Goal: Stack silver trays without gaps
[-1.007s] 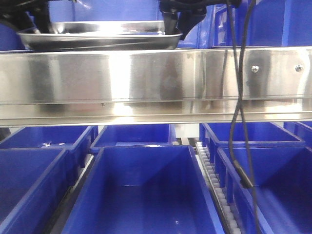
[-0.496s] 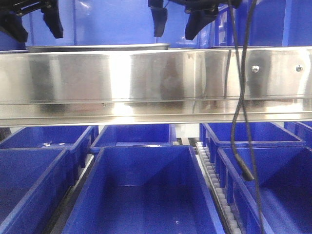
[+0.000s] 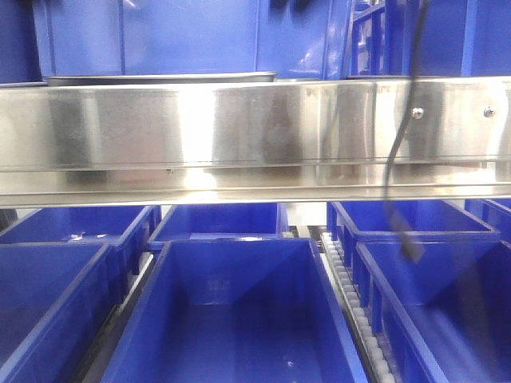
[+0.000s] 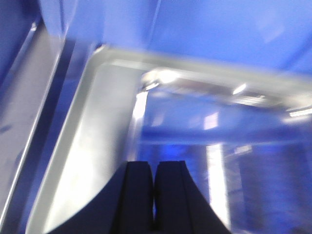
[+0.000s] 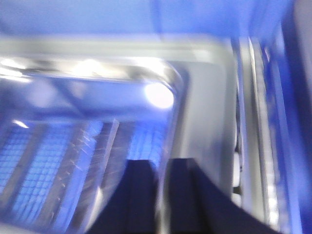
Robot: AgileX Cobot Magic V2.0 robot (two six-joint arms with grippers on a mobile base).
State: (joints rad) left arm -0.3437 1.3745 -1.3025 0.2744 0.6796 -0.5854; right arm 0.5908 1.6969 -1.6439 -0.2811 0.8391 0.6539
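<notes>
The silver trays [image 3: 160, 78] show only as a thin rim just above the steel rail, left of centre. I cannot tell how many lie there. In the left wrist view a shiny tray [image 4: 97, 146] lies below my left gripper [image 4: 154, 165], whose fingers are pressed together and empty above the tray's left part. In the right wrist view the tray [image 5: 204, 97] lies below my right gripper [image 5: 163, 165], whose fingers stand almost together, holding nothing, over the right wall. Both views are blurred. Only the tips of both grippers show at the top edge of the front view.
A long brushed-steel rail [image 3: 255, 136] crosses the front view and hides most of the tray. Deep blue bins [image 3: 231, 319] stand below and behind it. A black cable [image 3: 395, 183] hangs at the right. A white roller track [image 3: 351, 295] runs between bins.
The trays were lowered behind the rail and let go. Both grippers then rose to the top edge of the front view. The cable swung.
</notes>
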